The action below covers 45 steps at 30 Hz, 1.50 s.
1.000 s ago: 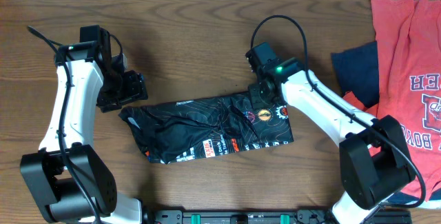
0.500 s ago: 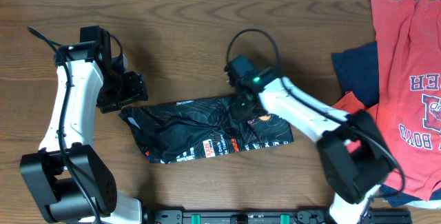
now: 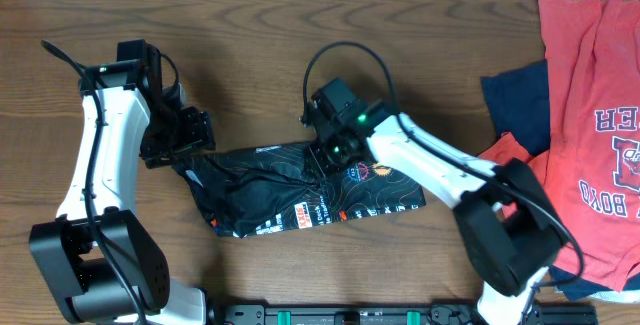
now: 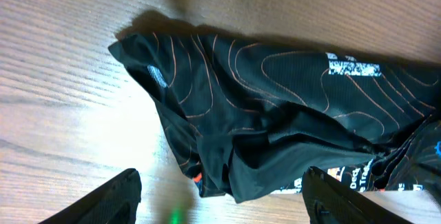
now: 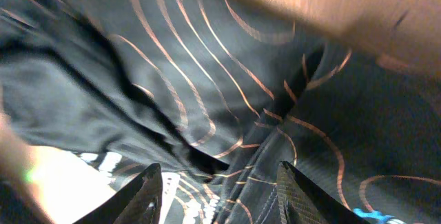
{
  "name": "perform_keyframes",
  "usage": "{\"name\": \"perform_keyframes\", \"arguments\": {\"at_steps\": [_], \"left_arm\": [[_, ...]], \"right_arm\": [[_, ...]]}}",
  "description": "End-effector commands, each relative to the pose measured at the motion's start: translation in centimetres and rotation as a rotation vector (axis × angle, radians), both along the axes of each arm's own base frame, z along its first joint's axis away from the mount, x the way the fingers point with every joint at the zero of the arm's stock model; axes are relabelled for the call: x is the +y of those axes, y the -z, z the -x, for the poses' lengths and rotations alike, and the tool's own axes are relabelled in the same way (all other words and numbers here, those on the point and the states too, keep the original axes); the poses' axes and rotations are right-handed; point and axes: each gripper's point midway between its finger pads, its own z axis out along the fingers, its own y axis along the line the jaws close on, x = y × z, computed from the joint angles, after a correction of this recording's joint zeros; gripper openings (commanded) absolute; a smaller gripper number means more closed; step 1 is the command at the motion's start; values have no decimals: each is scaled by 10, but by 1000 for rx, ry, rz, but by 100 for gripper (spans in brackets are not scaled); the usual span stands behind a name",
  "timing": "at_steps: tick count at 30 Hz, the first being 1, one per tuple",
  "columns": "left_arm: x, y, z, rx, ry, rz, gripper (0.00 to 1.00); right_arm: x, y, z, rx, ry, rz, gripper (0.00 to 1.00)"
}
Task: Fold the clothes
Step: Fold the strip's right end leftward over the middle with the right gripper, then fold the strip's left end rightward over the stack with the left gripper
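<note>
Black jersey [image 3: 300, 190] lies crumpled mid-frame; left gripper [image 4: 220, 181] spread at its left end, right gripper [image 5: 222, 177] spread over its middle.

My left arm [image 3: 98, 165] and right arm [image 3: 430, 160]: white shells, black joints, looping black cable [image 3: 350, 46], green light [image 3: 358, 118], black left pincer [image 4: 219, 182].

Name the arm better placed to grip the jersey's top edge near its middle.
Right, most likely. The right gripper is open directly over the top edge of the jersey, near its middle, with fabric filling its wrist view. The left gripper is open too, but sits at the garment's far left end.
</note>
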Motion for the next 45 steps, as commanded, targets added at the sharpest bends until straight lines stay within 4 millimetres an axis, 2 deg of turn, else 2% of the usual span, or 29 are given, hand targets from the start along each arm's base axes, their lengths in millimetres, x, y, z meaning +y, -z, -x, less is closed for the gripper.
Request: {"name": "perform_keyframes", "arguments": {"at_steps": [1, 4, 7, 11, 20, 25, 30, 31, 32, 33, 34, 36, 39, 43, 45], "left_arm": [[1, 5, 9, 39, -6, -8, 82], [0, 6, 14, 62, -6, -4, 91], [-1, 10, 24, 99, -7, 2, 100], [-3, 25, 39, 157, -47, 6, 98], [-12, 84, 57, 150, -54, 40, 98], [-17, 110, 57, 92, -55, 64, 100], [-32, 130, 62, 56, -58, 142, 88], [-35, 132, 64, 55, -58, 157, 83], [-37, 135, 67, 56, -59, 165, 72], [-37, 136, 69, 60, -59, 165, 54], [-37, 136, 70, 64, -59, 165, 40], [-36, 134, 68, 56, -58, 164, 25], [-34, 127, 61, 42, -54, 156, 8], [-18, 105, 51, 51, -86, 118, 6], [0, 87, 45, 67, -122, 80, 6]], "right_arm": [[-5, -40, -21, -96, 7, -58, 52], [-30, -32, -29, -116, 62, 50, 53], [-75, -22, -40, -129, 168, 227, 55], [-111, -17, -44, -97, 249, 312, 56], [-152, -14, -52, -30, 369, 343, 55], [-160, -14, -52, -16, 386, 351, 54], [-161, -14, -50, -10, 385, 355, 54], [-161, -14, -50, -9, 385, 355, 54], [-161, -14, -50, -9, 385, 355, 54], [-161, -14, -49, -8, 384, 356, 54], [-161, -13, -49, -5, 384, 358, 54], [-162, -13, -48, -2, 383, 361, 54], [-167, -13, -49, 2, 400, 367, 53], [-188, -13, -53, 8, 468, 403, 54], [-199, -15, -55, 17, 499, 405, 53]]}}
